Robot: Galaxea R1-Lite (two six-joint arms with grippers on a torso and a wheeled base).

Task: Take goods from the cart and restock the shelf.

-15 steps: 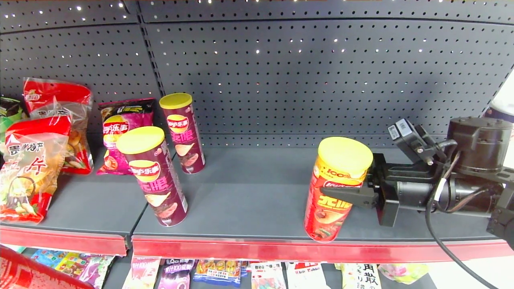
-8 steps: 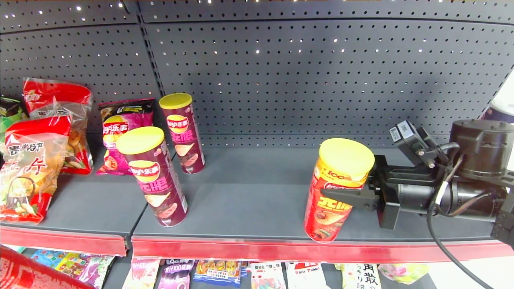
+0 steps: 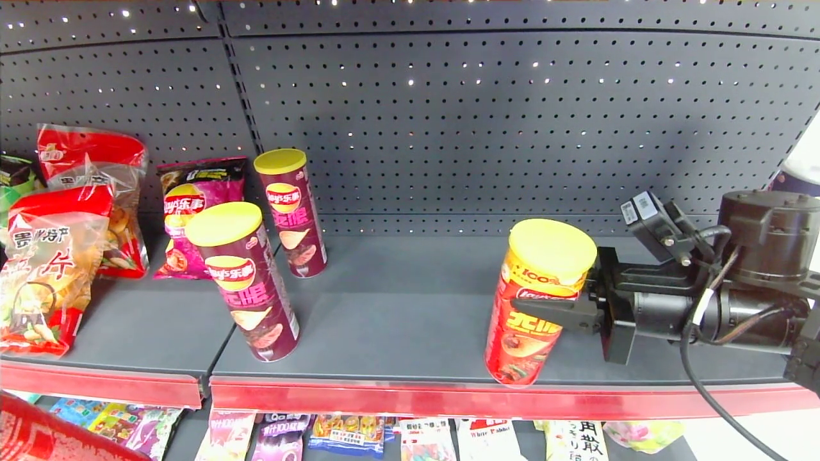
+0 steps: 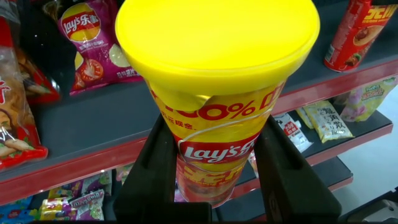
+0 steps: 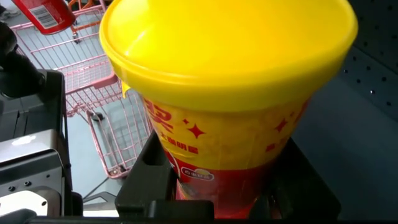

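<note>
A red chip can (image 3: 535, 307) with a yellow lid stands on the grey shelf (image 3: 410, 307), at the right by the red front lip. My right gripper (image 3: 551, 298) is shut on its upper half from the right side. The right wrist view shows that red chip can (image 5: 230, 118) between my right gripper's (image 5: 224, 186) black fingers. My left gripper (image 4: 217, 180) is shut on a second chip can (image 4: 217, 93) with a yellow lid and a yellow and red label. It holds this can in the air in front of the shelf edge (image 4: 93, 158).
Two purple chip cans (image 3: 246, 282) (image 3: 291, 211) stand at the shelf's left-middle, with snack bags (image 3: 57, 256) further left. The stretch between purple and red cans is bare. A pegboard wall (image 3: 487, 128) backs the shelf. A pink wire cart (image 5: 93, 81) stands behind.
My right gripper and the red can have stayed still. Nothing else has moved either.
</note>
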